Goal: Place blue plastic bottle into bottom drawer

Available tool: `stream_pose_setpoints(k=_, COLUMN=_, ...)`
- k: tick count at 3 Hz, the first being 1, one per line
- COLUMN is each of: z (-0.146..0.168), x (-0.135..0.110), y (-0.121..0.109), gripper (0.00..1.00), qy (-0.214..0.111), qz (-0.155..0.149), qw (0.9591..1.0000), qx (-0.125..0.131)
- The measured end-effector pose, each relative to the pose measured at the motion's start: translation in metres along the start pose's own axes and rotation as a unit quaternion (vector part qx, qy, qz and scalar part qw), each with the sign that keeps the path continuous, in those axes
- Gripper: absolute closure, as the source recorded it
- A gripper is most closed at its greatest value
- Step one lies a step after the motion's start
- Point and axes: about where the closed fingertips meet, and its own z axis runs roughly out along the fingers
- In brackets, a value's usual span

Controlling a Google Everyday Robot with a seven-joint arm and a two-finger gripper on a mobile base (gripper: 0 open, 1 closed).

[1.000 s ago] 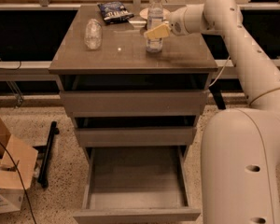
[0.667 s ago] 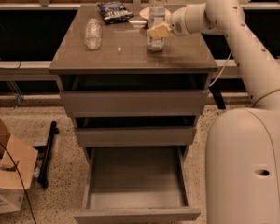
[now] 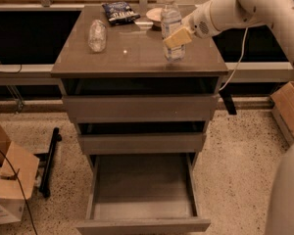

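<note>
The blue plastic bottle (image 3: 171, 21), tall and clear with a white cap and a pale label, is held upright just above the right part of the cabinet top (image 3: 137, 58). My gripper (image 3: 178, 37) reaches in from the right and is shut on the bottle at its middle. One yellowish finger (image 3: 179, 36) shows in front of the label. The bottom drawer (image 3: 142, 187) is pulled open below and has nothing in it.
A stubby clear bottle (image 3: 97, 35) lies on the left of the cabinet top. A dark blue snack bag (image 3: 120, 11) and a small dish (image 3: 156, 15) sit at the back. Cardboard boxes stand on the floor at left (image 3: 10, 180) and right (image 3: 290, 106). A black bar (image 3: 50, 160) lies at left.
My gripper and the bottle have shifted a little to the right and toward the cabinet's front edge. The drawers have not moved.
</note>
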Motion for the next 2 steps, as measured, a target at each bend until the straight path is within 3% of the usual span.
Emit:
stream_pose_setpoints(k=1, z=-0.066, x=-0.020, y=0.030, gripper=1.00, qy=0.007, qz=-0.015, qw=0.9991, qx=0.038)
stream_pose_setpoints(k=2, z=-0.137, x=-0.069, y=0.086, gripper=1.00, qy=-0.023, qz=-0.015, qw=0.9937, qx=0.109)
